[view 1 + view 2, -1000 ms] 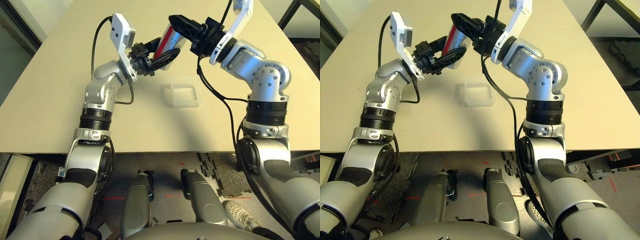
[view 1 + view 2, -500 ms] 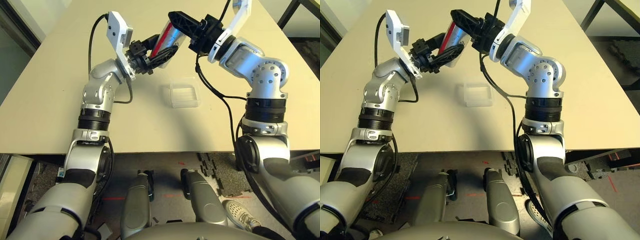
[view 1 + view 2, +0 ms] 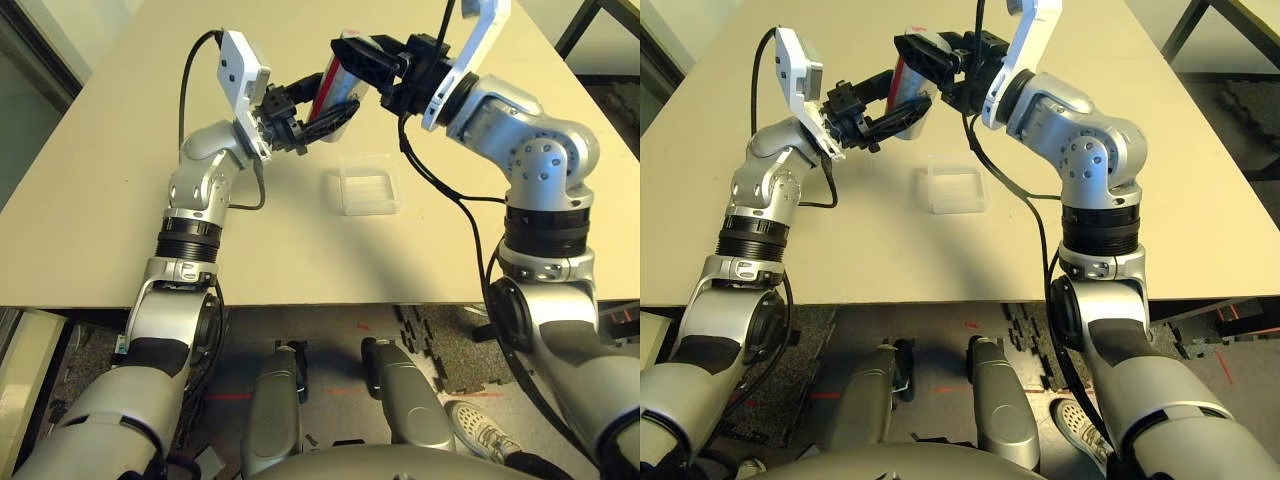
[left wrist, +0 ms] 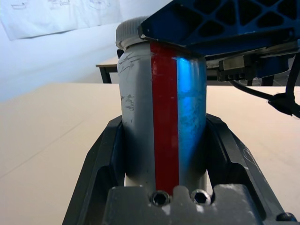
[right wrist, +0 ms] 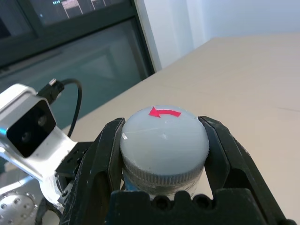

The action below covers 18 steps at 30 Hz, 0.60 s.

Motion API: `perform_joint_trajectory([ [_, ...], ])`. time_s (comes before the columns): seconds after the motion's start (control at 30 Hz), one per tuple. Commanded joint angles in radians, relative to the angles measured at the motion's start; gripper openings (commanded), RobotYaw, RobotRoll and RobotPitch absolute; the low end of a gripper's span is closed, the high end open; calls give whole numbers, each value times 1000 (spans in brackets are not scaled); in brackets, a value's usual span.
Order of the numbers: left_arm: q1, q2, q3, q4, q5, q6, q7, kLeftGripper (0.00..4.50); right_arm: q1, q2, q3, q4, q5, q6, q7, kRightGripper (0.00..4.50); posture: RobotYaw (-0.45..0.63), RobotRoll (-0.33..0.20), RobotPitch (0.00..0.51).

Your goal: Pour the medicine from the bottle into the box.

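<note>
Head cam: the bottle point(image 3: 334, 88) is held up in the air over the far half of the worktop point(image 3: 120, 190), tilted, cap end toward the right arm. L gripper point(image 3: 322, 103) is clamped on the bottle body; R gripper point(image 3: 358, 56) is closed on the cap point(image 3: 349, 42). The box point(image 3: 368, 189) lies flat near the worktop's middle, nearer the front edge than the bottle, apart from both grippers.

L wrist cam: bottle point(image 4: 161, 112) sits between both black fingers point(image 4: 101, 164), red label stripe facing the cam.

R wrist cam: fingers point(image 5: 105, 159) pinch the round grey cap point(image 5: 164, 143) from both sides; red arrow on its top. Medicine can't be seen.
</note>
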Motion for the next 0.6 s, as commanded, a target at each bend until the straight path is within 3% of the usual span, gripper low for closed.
perform_joint_trajectory([
  [0.03,10,-1,-36,62,47,30,3,2537,-4,7,87,-119,4,-8,81,2606,-196,0,173],
  [0.6,-12,-5,-31,119,63,2,6,2513,-5,9,193,-135,-63,15,189,2606,-197,0,175],
])
